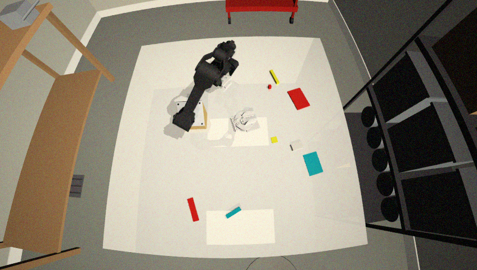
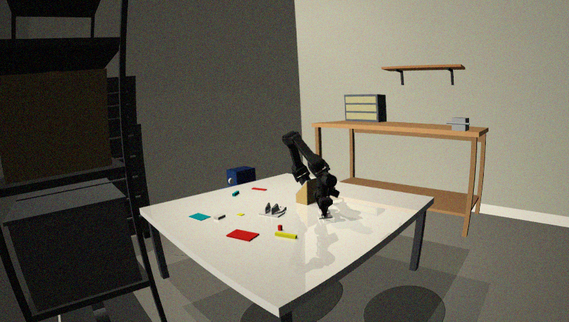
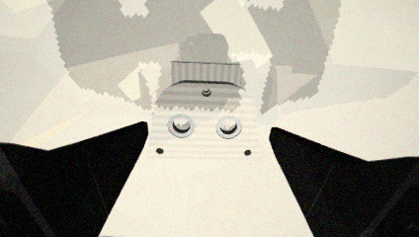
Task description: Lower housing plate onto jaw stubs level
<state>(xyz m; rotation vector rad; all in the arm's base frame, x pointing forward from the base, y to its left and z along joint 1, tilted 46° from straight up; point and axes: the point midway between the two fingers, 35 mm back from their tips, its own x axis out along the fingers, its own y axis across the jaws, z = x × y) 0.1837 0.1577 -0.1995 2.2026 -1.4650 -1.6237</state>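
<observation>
The housing plate point(image 1: 226, 82) point(image 2: 326, 217) point(image 3: 205, 145) is a pale ribbed plate with two ringed holes, lying on the table beneath my hand. My gripper point(image 2: 324, 213) point(image 3: 209, 130) is open and empty, with one dark fingertip on each side of the plate in the wrist view. In the top view the arm hides the fingertips. The jaw assembly point(image 1: 246, 121) point(image 2: 274, 208) stands apart from the plate, nearer the table's middle, with its two grey jaws upright on a pale base. No housing plate covers it. Its stubs and pins are too small to make out.
A yellow bar point(image 1: 274, 76) point(image 2: 286, 235), a small red block point(image 1: 269, 86) point(image 2: 280, 227) and a red slab point(image 1: 298, 98) point(image 2: 242, 235) lie beyond the plate. A yellow square point(image 1: 274, 139), a white block point(image 1: 296, 145) and a teal slab point(image 1: 313, 163) lie past the jaw assembly.
</observation>
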